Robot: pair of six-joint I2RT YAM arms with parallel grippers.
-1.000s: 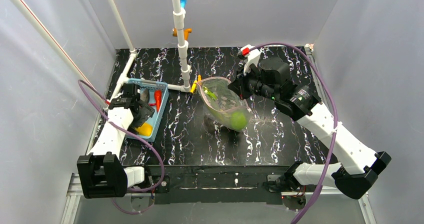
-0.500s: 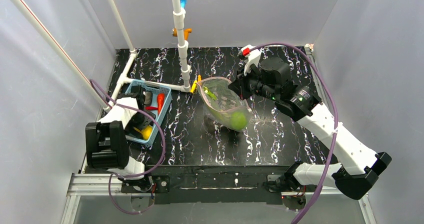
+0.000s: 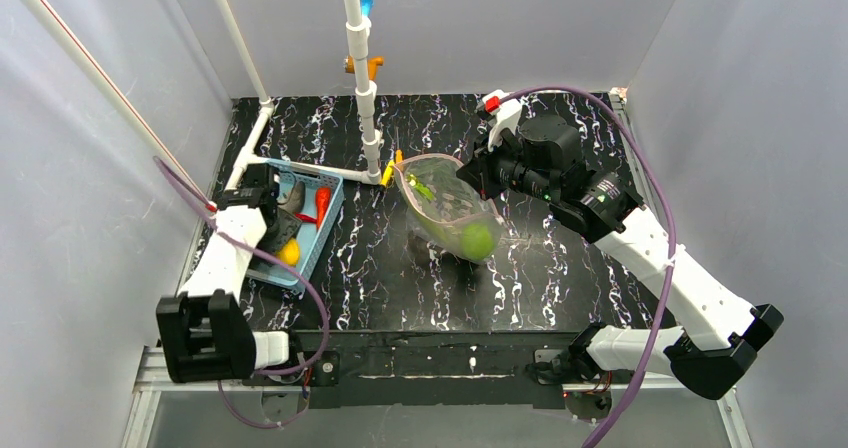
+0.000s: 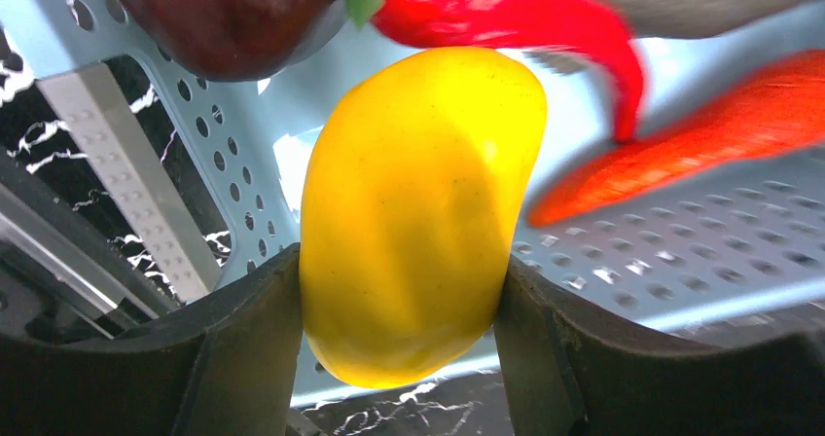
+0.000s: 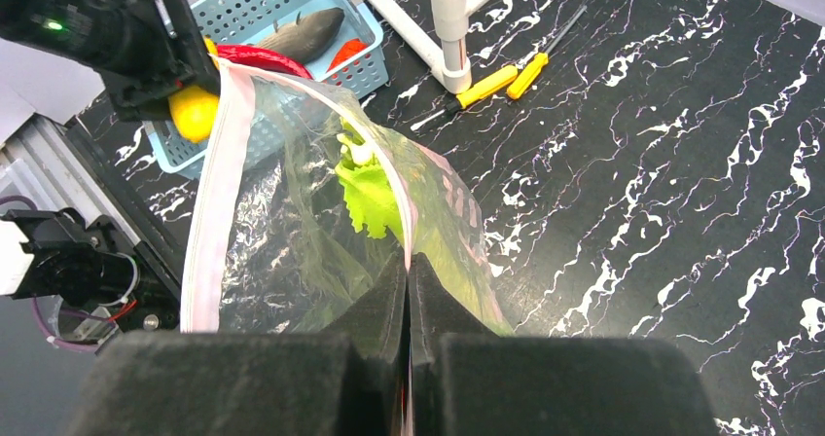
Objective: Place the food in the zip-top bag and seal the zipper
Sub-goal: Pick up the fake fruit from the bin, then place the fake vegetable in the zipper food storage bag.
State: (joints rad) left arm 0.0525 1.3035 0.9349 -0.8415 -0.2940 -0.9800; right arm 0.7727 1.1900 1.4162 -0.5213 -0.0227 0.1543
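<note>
Transfer of the yellow fruit (image 4: 418,212) is the step we judge to be in hand. The left gripper (image 4: 399,344) is down in the light-blue basket (image 3: 322,240) at the left of the table (image 3: 560,298), with its jaws pressed against both sides of the fruit and gripping it. Beside it in the basket we see the red chili (image 4: 506,8), the dark red piece (image 4: 224,18) and, farther back, the grey fish (image 5: 306,32).

Near the middle of the table, the right gripper (image 5: 407,261) has its jaws pinched closed on the rim of the zip-top bag (image 3: 445,208), holding the mouth up and facing left toward the basket. The zipper (image 5: 216,193) runs round that mouth as a pale pinkish strip, unsealed and gaping. The green apple (image 3: 477,239) lies low in the bag at its near end, and the leek (image 5: 368,188) shows its leafy green end just inside the rim.

So we put the task partway along: two foods bagged, five left in the basket, sealing not begun. Next, the fruit needs lifting clear of the basket wall, carrying right to the open mouth, and dropping in. The floppy rim leaves a narrow opening, so the left arm should come in from above the zipper while the right holds steady.
</note>
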